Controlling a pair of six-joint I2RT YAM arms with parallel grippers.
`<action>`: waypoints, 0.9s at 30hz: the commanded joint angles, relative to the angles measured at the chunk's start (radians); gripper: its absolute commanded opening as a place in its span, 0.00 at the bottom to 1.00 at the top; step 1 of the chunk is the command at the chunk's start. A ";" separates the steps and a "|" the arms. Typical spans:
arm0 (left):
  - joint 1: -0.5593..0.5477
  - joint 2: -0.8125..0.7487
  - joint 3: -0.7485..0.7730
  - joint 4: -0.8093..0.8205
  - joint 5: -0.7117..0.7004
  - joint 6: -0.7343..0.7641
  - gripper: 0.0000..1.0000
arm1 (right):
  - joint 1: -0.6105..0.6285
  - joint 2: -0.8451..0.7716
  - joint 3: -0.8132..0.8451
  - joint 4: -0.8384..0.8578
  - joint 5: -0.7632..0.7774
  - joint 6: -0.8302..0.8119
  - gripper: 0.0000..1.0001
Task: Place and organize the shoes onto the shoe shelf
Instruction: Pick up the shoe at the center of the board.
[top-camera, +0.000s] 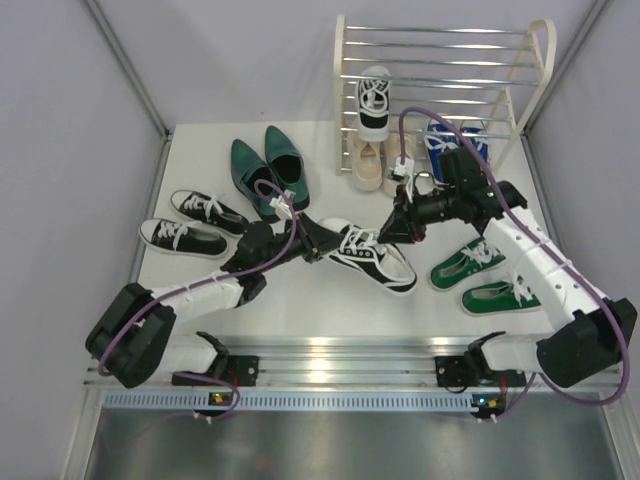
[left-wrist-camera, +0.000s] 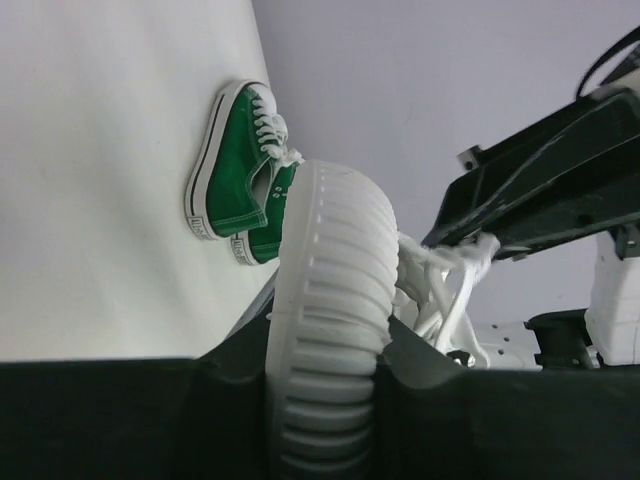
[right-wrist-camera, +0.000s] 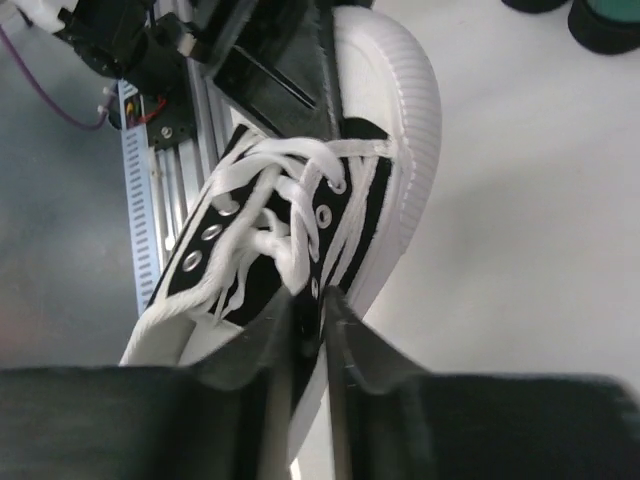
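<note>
So, the left gripper has its jaws spread just wide enough to clamp the ribbed white toe cap of a black-and-white sneaker, which is mid-table, well short of the shoe shelf at the back. The sneaker's long axis runs diagonally, toe aimed back-left at that gripper and heel toward the front-right. Over on the right, the right gripper comes in from the shelf side with jaws almost closed, pinching the thin canvas edge by the eyelets.
</note>
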 joint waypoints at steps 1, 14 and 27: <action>0.003 0.008 -0.004 0.189 -0.004 -0.065 0.03 | -0.002 -0.011 0.127 -0.055 -0.038 -0.150 0.23; 0.038 -0.052 0.027 -0.004 0.007 0.019 0.00 | 0.038 -0.113 0.149 -0.723 -0.098 -1.275 0.85; 0.046 -0.082 0.053 -0.072 -0.013 0.054 0.00 | 0.170 -0.108 0.038 -0.686 0.088 -1.255 0.59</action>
